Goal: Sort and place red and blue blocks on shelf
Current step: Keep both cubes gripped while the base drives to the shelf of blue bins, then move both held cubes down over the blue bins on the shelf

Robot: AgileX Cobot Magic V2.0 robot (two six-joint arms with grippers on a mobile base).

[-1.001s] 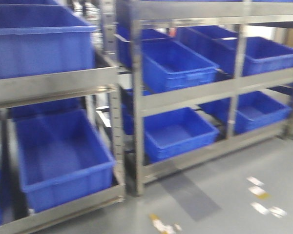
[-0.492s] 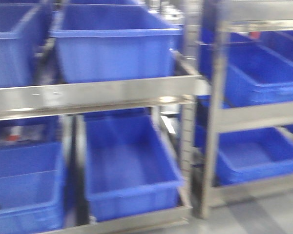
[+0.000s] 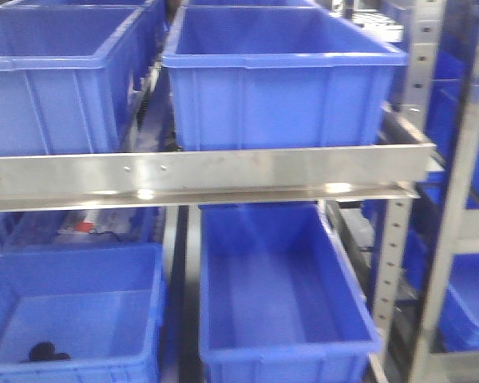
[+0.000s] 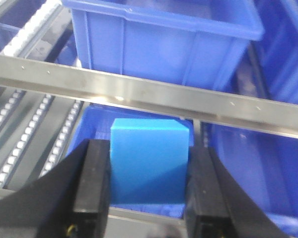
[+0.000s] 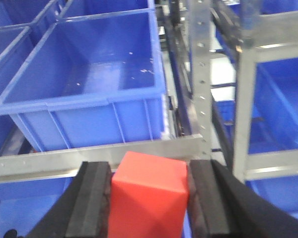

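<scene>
Mid-blue and matte, the blue block (image 4: 149, 161) sits clamped between the two black pads of the left tool (image 4: 148, 183), which grips it on opposite faces. The red block (image 5: 149, 196) is held the same way in the right tool (image 5: 150, 198), its pads closed only as far as the cube's width allows. Neither tool touches anything but its own block.

Both cubes hang in front of the shelf's steel front rail (image 3: 199, 171), taken here as the landmark. In the left wrist view, the blue block hovers below that rail, over a crate (image 4: 139, 116) on the lower tier. In the right wrist view, the red block sits just in front of the rail, with an upper-tier crate (image 5: 89, 74) behind and above it.

As a judgement, the task is partway along: both blocks are picked up and carried to the shelf, but neither is yet set down. What remains is choosing a place for each colour, reaching past the rail, and letting go.
</scene>
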